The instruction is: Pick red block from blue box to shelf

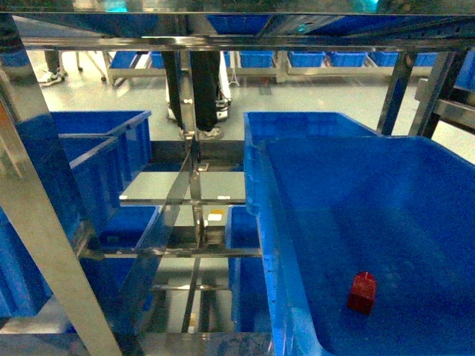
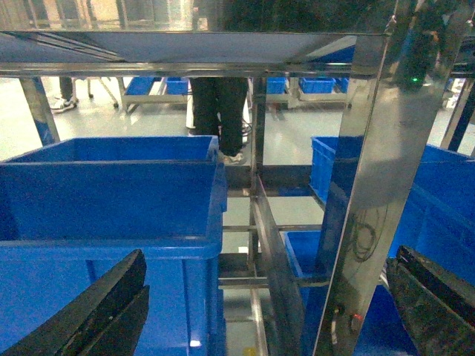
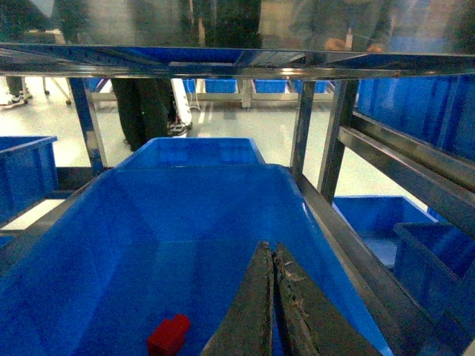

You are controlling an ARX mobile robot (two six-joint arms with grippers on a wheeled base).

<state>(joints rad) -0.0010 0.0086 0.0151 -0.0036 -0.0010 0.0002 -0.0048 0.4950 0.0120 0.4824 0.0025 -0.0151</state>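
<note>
The red block [image 1: 362, 291] lies on the floor of the blue box [image 1: 276, 222], which stands on the steel shelf [image 1: 44, 222] at the right. In the right wrist view the red block [image 3: 168, 335] is at the lower left of the box [image 3: 104, 222]. My right gripper [image 3: 269, 246] is shut and empty, hanging over the box floor to the right of the block. My left gripper [image 2: 269, 256] is open wide with nothing between its dark fingers [image 2: 111, 297], in front of a shelf post [image 2: 371, 185]. Neither gripper shows in the head view.
Darker blue crates [image 1: 96, 148] fill the shelf's left side, and one stands behind the box [image 1: 304, 122]. Steel rails [image 1: 245, 41] cross overhead. A person's legs [image 1: 200, 81] stand beyond the shelf. More crates [image 3: 386, 222] sit lower right.
</note>
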